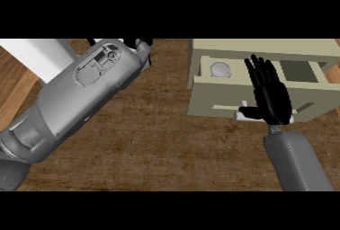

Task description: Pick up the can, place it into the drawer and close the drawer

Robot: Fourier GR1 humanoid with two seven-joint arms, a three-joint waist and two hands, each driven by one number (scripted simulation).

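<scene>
From the head view, the landmark is the beige drawer cabinet (266,49) standing at the far right of the dark wooden counter (166,148). Its drawer (206,105) is pulled out toward the robot, and the front panel carries a long pale handle (225,108).

Left of the cabinet, the grey left forearm (73,99) slants across the counter and takes up much of that side. The left hand (140,43) shows only as black fingertips at its far end, level with the cabinet's top; whether those fingers are spread or curled cannot be told. Beyond that forearm, well left of the cabinet, a white upright block (40,54) stands over a lighter wooden floor (16,85).

The right hand (269,92) hangs directly over the drawer's middle and front panel, fingers straight and slightly spread, pointing toward the cabinet. It holds nothing and hides part of the drawer's inside and handle.

The can (220,69) sits inside the drawer at its left end, just left of the right hand's fingers. Seen from above, it is a pale grey round top.
</scene>
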